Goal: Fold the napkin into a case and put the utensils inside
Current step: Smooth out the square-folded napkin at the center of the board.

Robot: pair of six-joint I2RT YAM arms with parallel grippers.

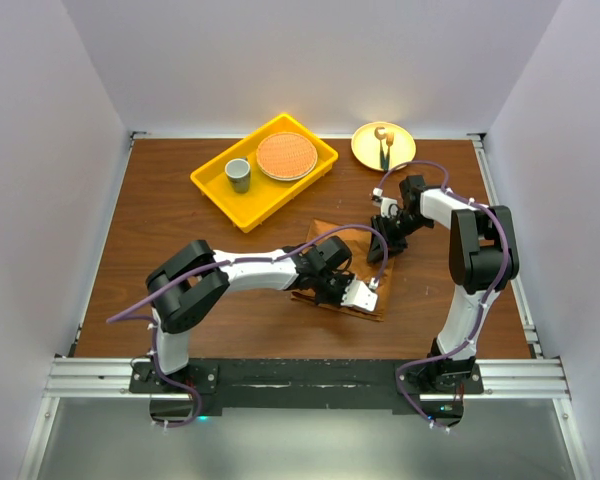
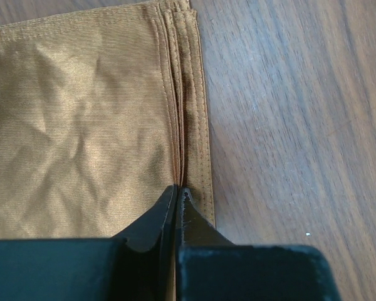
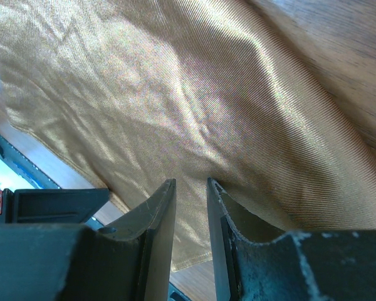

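Observation:
The rust-brown napkin lies folded in several layers at the table's middle. No narrow case shows. My left gripper is at the napkin's near right edge. In the left wrist view the gripper is shut on the stacked hems of the napkin. My right gripper is at the napkin's far right side. In the right wrist view the gripper has its jaws a narrow gap apart over the rumpled cloth, pinching nothing that I can see. The copper spoon is on the yellow plate at the back right.
A yellow tray at the back holds a grey cup and an orange woven round. A yellow plate at the back right carries a dark-handled, gold-tipped utensil. White walls enclose the table.

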